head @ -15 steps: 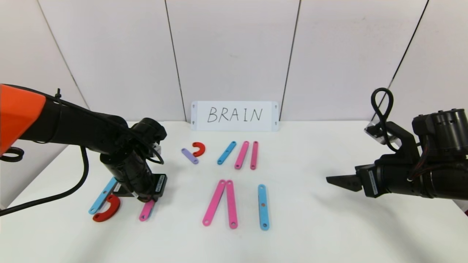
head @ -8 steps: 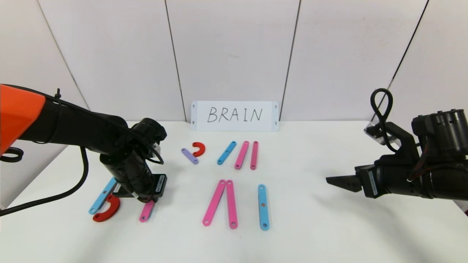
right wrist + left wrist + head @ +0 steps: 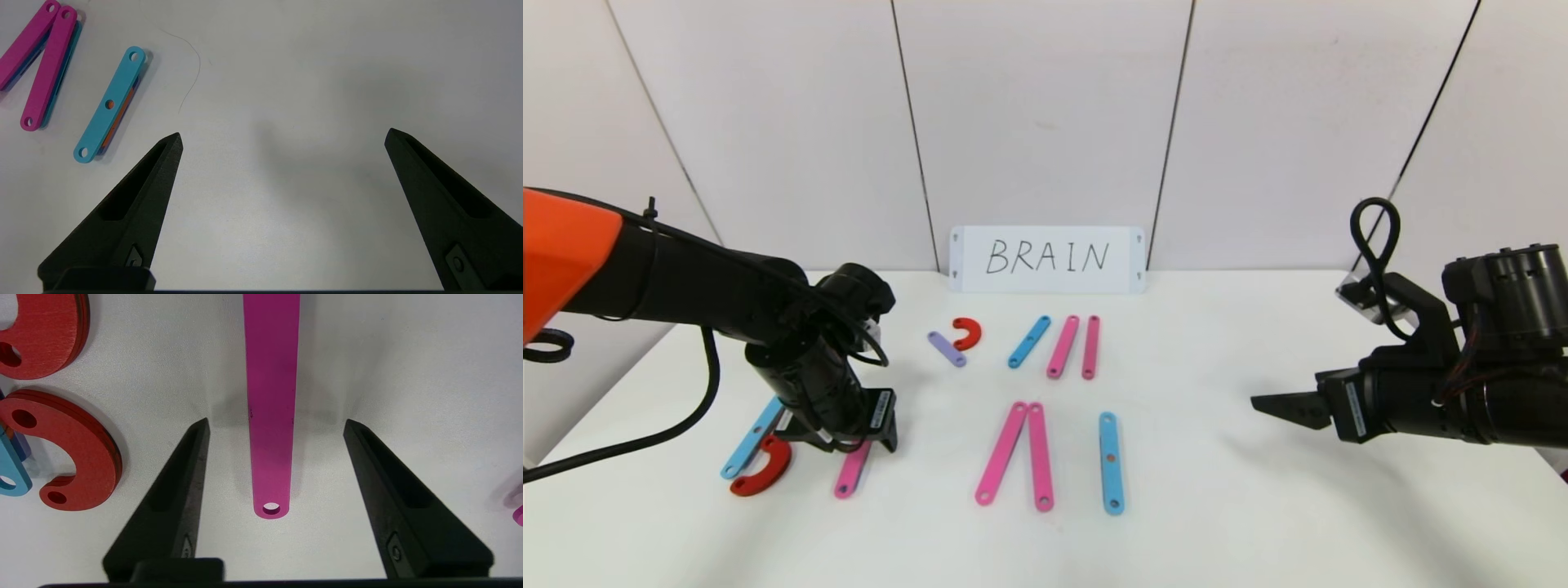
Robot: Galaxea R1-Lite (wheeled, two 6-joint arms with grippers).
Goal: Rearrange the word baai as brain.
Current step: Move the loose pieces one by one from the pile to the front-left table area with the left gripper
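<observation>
On the white table, the left gripper straddles a pink strip beside the red curve, fingers apart, holding nothing; lifting straight up should leave it undisturbed; right gripper idles open.

My right gripper hangs with fingers spread wide over bare white table. At ten o'clock lies a blue strip; beyond it, two pink strips meeting at one end.
</observation>
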